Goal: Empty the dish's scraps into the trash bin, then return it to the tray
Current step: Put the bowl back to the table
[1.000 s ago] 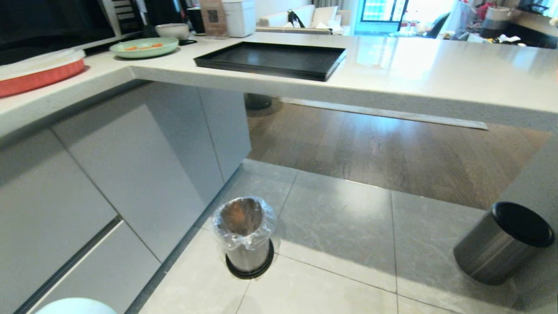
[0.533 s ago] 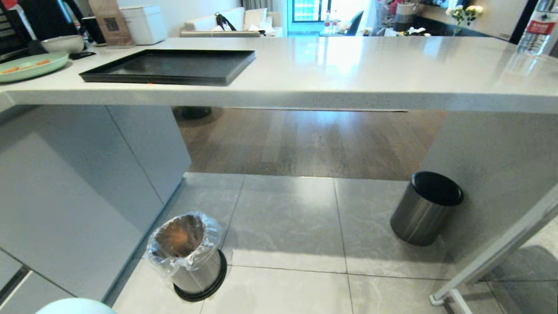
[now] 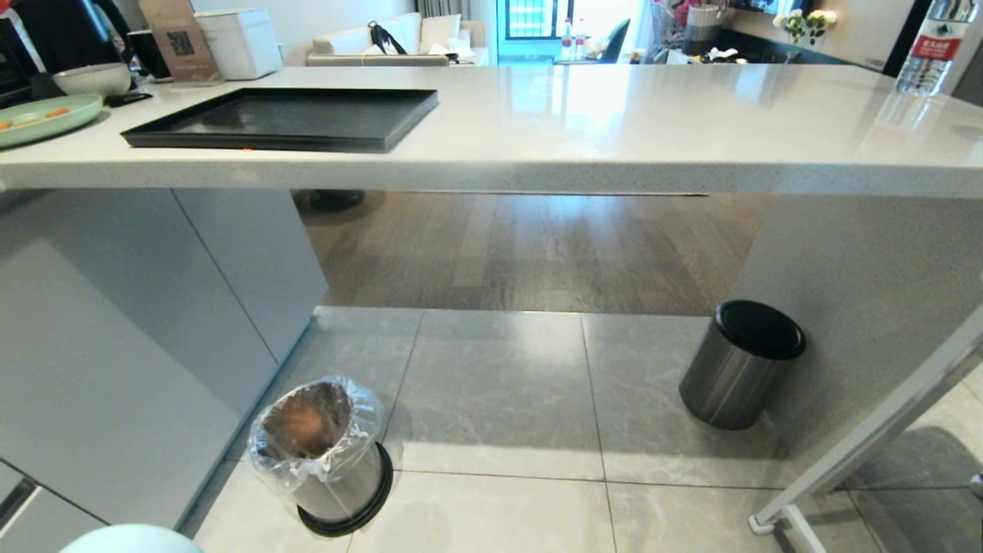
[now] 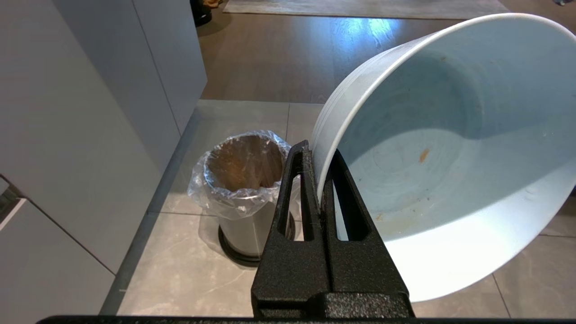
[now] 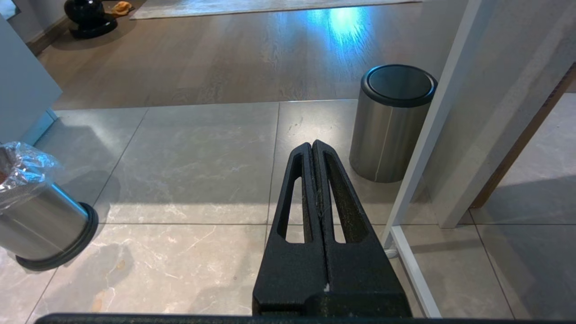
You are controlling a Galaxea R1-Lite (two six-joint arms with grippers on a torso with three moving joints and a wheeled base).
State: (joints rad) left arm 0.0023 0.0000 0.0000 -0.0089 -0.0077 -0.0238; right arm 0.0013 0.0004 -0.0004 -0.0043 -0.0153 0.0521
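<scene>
My left gripper is shut on the rim of the dish, a pale-blue bowl tipped on edge, its white inside bare but for small orange smears. A sliver of the dish peeks in at the head view's lower left. The trash bin, steel with a clear liner, stands on the floor tiles beside the cabinet, orange scraps dimly visible inside. The black tray lies empty on the counter, far left. My right gripper hangs shut over the tiles, holding nothing.
A steel bin with a black lid stands on the floor at the right by a white frame. On the counter's left end are a pale-green plate, a grey-white bowl and boxes. A water bottle stands far right.
The whole head view has swung rightward: tray, counter and both bins slid left in the picture. The arms themselves have not moved; the dish stays gripped.
</scene>
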